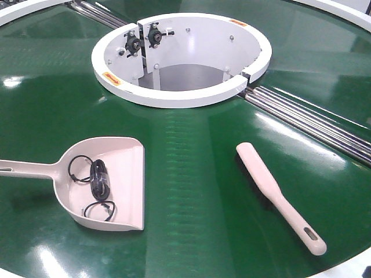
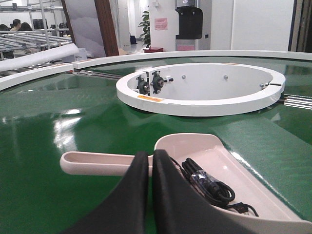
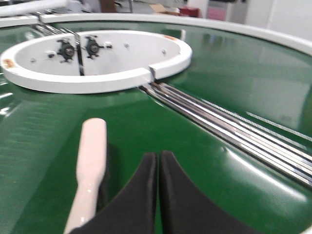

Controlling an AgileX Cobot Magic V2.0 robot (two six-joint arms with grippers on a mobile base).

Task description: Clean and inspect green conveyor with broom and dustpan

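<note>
While both claws sit pressed together (holding nothing), left claw [image 2: 150,163] overhangs dustpan [image 2: 209,161], right claw [image 3: 158,163] beside broom [image 3: 90,161].

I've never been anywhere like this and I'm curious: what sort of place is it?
Probably a factory or logistics hall. A broad green conveyor curves around a white ring opening, with metal rollers between belt sections. In the left wrist view, more roller racks stand at the far left.
</note>
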